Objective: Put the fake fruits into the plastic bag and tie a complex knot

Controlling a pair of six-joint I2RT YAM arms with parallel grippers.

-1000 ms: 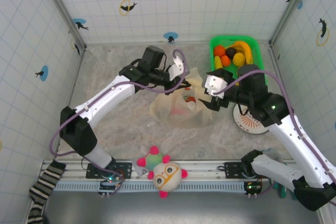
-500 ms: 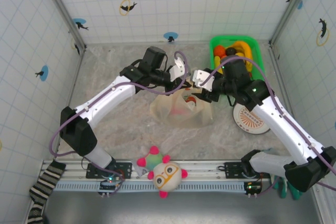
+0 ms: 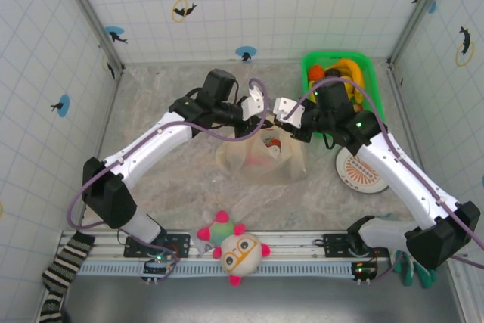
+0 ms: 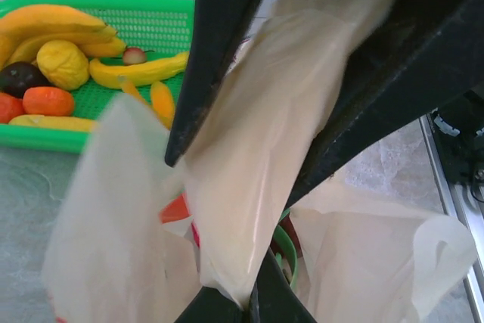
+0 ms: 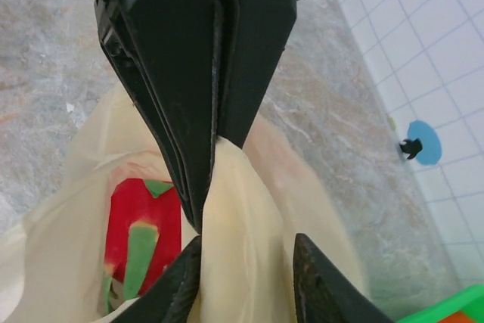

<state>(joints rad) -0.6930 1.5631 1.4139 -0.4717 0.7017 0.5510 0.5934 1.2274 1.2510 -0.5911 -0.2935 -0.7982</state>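
Above the plastic bag [image 3: 257,160] my left gripper [image 3: 262,115] pinches its handle, right gripper [image 3: 281,120] narrow, hold unclear; some fake fruits bagged, others wait unbagged, knot untied.

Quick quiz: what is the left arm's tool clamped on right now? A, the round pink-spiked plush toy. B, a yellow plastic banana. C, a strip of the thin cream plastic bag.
C: in the left wrist view the left tool is pinched shut on a strip of the thin cream plastic bag.

Thin translucent smooth plastic bag [image 4: 257,156]; glossy plastic fake fruits [image 4: 62,64].
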